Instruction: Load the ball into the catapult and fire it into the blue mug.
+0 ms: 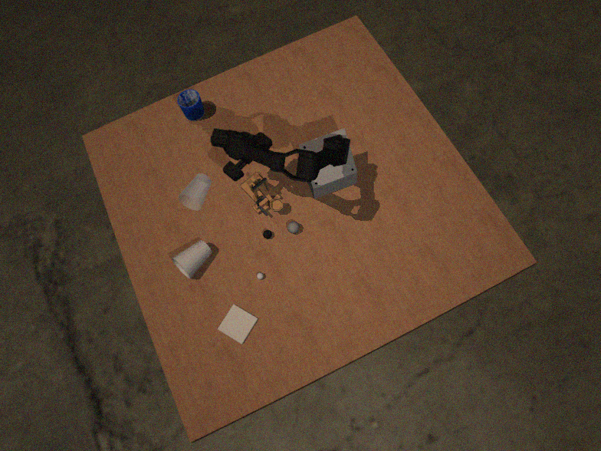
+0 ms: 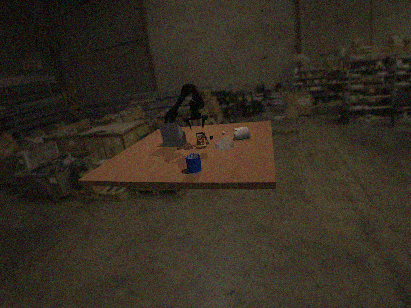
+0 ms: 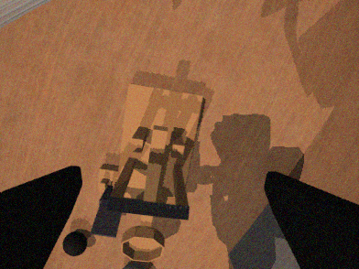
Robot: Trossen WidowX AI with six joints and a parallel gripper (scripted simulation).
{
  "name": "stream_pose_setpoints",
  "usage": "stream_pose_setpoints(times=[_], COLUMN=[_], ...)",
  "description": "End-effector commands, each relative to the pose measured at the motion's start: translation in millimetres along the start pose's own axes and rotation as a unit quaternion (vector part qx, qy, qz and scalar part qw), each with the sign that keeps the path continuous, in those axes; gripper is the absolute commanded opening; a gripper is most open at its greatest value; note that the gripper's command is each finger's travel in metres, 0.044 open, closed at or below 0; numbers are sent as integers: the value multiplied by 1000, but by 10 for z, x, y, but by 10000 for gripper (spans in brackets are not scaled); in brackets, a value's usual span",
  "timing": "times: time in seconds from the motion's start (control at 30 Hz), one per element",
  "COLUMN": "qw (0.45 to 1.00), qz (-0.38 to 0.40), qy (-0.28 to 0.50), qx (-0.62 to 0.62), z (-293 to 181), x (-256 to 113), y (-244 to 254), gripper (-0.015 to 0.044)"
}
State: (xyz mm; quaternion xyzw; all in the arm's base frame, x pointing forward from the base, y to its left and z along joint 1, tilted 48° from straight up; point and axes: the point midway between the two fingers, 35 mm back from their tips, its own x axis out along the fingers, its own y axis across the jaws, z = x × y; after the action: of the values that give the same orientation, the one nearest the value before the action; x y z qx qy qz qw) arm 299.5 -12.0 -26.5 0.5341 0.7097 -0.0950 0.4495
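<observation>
The small wooden catapult (image 1: pixel 258 183) (image 2: pixel 201 147) (image 3: pixel 137 105) stands on the table, with its round cup (image 3: pixel 143 250) near the bottom of the wrist view; no ball shows in that cup. My gripper (image 2: pixel 197 128) (image 3: pixel 175 178) is open and empty, pointing down above the catapult. A grey ball (image 1: pixel 293 226), a smaller black ball (image 1: pixel 267 234) (image 2: pixel 211 137) (image 3: pixel 74 242) and a small white ball (image 1: pixel 260 275) (image 2: pixel 223 132) lie on the table; which one is meant cannot be told. The blue mug (image 1: pixel 192 110) (image 2: pixel 193 164) stands upright near the table edge.
A translucent cup (image 1: pixel 195 192) (image 2: pixel 224 143) and a white cup (image 1: pixel 192 259) (image 2: pixel 242 133) lie on their sides. A flat white square (image 1: pixel 238 324) lies beyond the white ball. The grey base block (image 1: pixel 333 185) (image 2: pixel 171 134) stands beside the catapult.
</observation>
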Motion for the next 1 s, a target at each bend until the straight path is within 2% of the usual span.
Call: stream_pose_setpoints(times=[0.0, 0.2, 0.3, 0.37, 0.97], qw=[998, 997, 997, 997, 997], qz=[6, 7, 7, 7, 7], qy=[37, 44, 44, 44, 44], qx=[51, 61, 61, 61, 61], z=[-18, -20, -57, -76, -88], x=[161, 215, 556, 658, 877], y=[72, 87, 109, 112, 123], gripper=[440, 440, 440, 440, 440])
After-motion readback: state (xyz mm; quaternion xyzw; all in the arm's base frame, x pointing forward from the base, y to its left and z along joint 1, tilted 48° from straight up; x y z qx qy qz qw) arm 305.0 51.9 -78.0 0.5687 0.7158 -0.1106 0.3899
